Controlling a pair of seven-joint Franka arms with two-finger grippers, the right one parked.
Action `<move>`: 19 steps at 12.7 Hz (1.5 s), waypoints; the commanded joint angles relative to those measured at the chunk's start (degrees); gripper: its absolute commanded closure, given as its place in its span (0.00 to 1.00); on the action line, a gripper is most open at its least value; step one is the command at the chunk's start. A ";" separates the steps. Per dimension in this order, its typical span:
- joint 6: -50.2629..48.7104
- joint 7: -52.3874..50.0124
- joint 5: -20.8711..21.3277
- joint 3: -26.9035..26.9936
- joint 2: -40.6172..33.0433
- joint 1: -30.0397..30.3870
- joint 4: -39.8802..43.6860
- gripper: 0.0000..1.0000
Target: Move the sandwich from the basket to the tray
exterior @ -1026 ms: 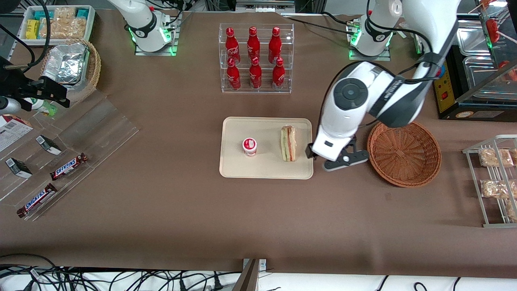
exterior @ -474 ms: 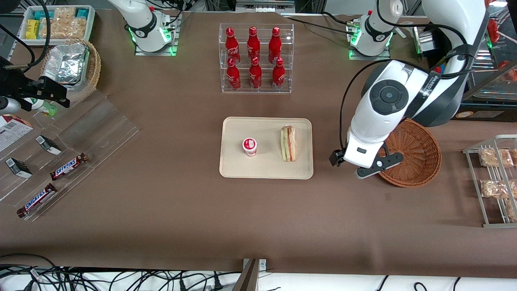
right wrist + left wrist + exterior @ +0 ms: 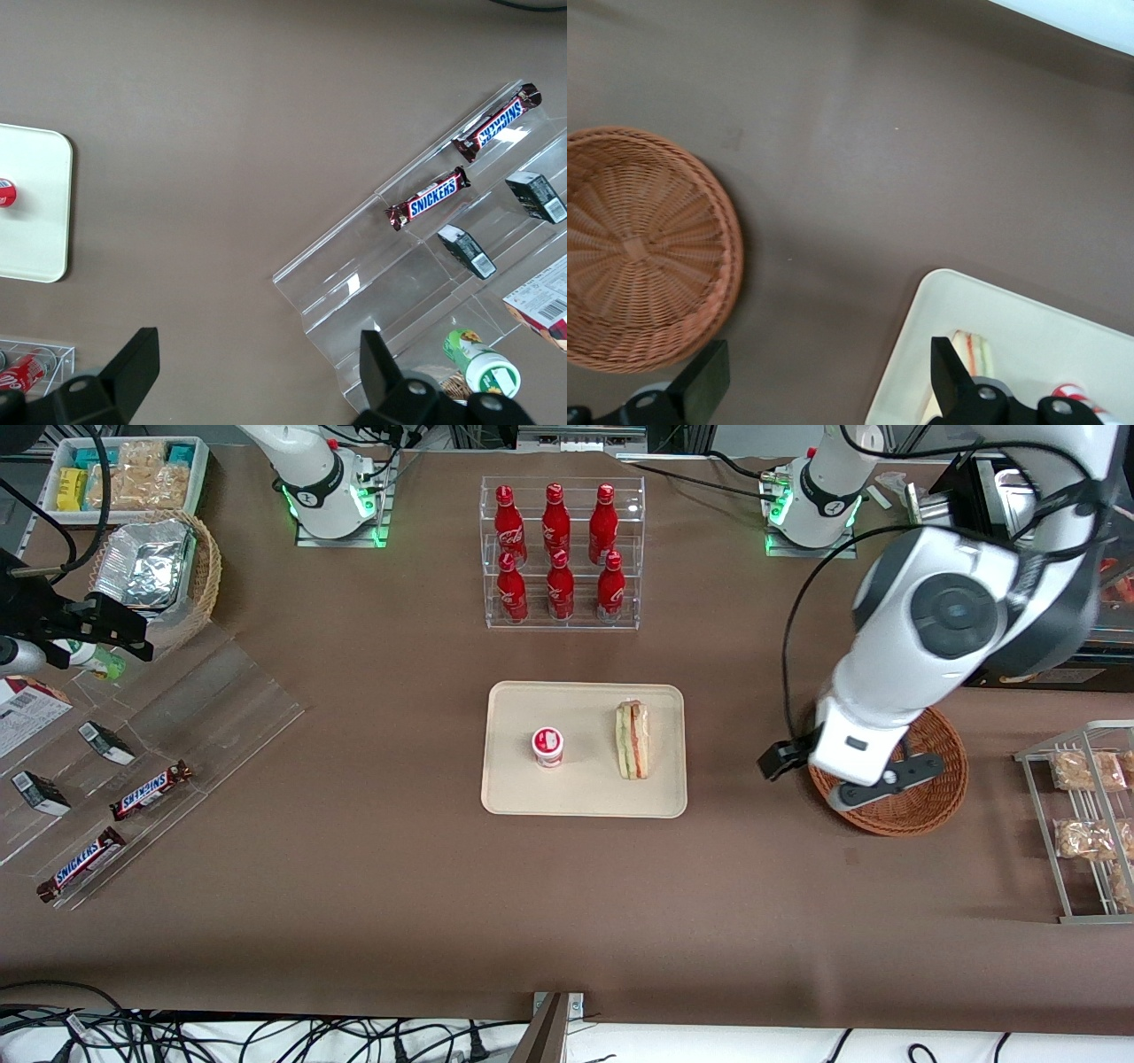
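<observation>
Pulling away from the tray (image 3: 523, 797), the gripper (image 3: 828, 779) is now hanging over the near rim of the basket (image 3: 930, 815), fingers spread and empty. Sandwich (image 3: 632, 740) is resting on the tray, well apart from it. Placement looks finished; only retreating remains.

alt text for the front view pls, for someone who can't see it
The sandwich lies on the cream tray beside a small red-lidded cup, mid-table. The left arm's end effector, open and holding nothing, hangs over the edge of the empty wicker basket, toward the working arm's end of the table. Farther from the camera stands a rack of red bottles.
</observation>
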 commanded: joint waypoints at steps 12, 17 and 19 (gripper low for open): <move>-11.49 32.28 -10.68 14.38 -12.97 -2.89 -2.05 0.00; -12.81 35.01 -10.68 15.80 -13.77 -2.89 -1.96 0.00; -12.99 35.45 -10.68 15.89 -13.77 -2.80 -1.96 0.00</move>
